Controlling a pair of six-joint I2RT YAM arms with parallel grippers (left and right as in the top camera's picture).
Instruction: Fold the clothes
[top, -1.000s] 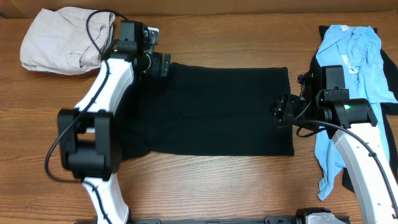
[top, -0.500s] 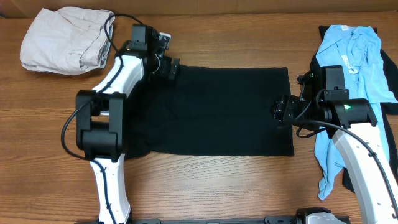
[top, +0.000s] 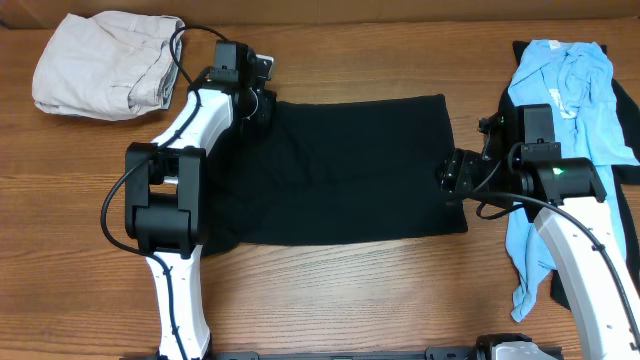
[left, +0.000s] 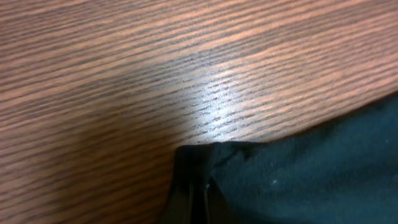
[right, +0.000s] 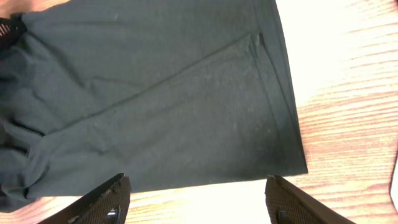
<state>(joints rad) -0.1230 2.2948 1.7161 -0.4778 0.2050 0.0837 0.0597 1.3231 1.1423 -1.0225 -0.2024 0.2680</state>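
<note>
Since the black garment (top: 350, 170), lying flat in the middle of the table (top: 330, 300), is probably light, limp and prone to bunching, corners suit best: the left gripper (top: 263, 106) is clamped shut on its far-left corner, while the right gripper (top: 446, 180) hovers open, empty, at the right hem.

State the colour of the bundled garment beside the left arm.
Beige garment; clearest overhead.
</note>
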